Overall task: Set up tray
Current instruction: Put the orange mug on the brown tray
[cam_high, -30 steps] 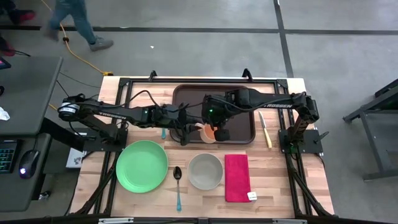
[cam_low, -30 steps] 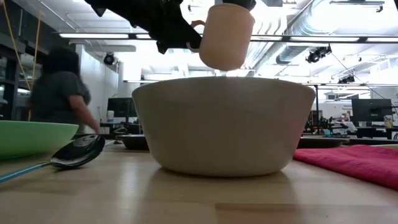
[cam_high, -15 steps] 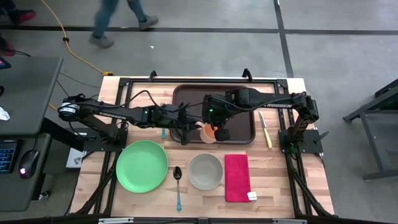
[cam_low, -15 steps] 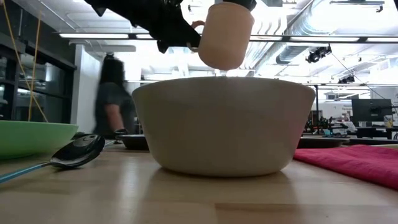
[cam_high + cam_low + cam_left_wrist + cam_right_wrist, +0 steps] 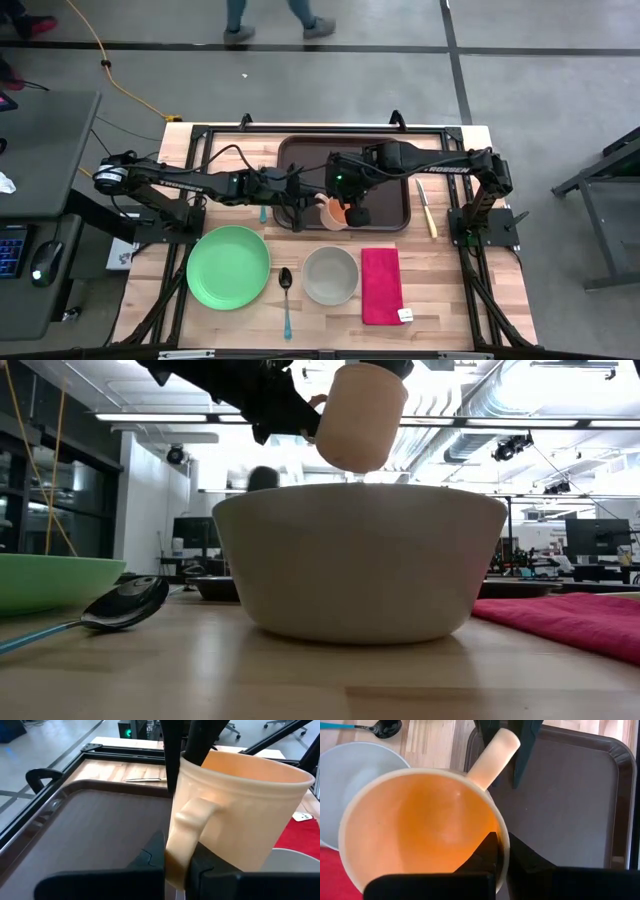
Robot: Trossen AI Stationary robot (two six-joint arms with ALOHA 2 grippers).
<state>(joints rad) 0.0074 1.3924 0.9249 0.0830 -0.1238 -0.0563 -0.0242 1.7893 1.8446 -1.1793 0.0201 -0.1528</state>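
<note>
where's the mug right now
The mug is held in the air at the tray's near edge, between both grippers, just beyond the bowl.

Low across the table, a big cream bowl [image 5: 360, 560] fills the middle of the wooden table [image 5: 320, 680]. Right above its rim hangs a peach mug [image 5: 360, 415], clear of the bowl, with dark arm parts [image 5: 225, 385] reaching in from the upper left and meeting its handle side. Off to the left, a dark spoon [image 5: 125, 603] with a blue handle lies by the green plate [image 5: 55, 580]. On the right, a red cloth [image 5: 575, 618] lies flat.
</note>
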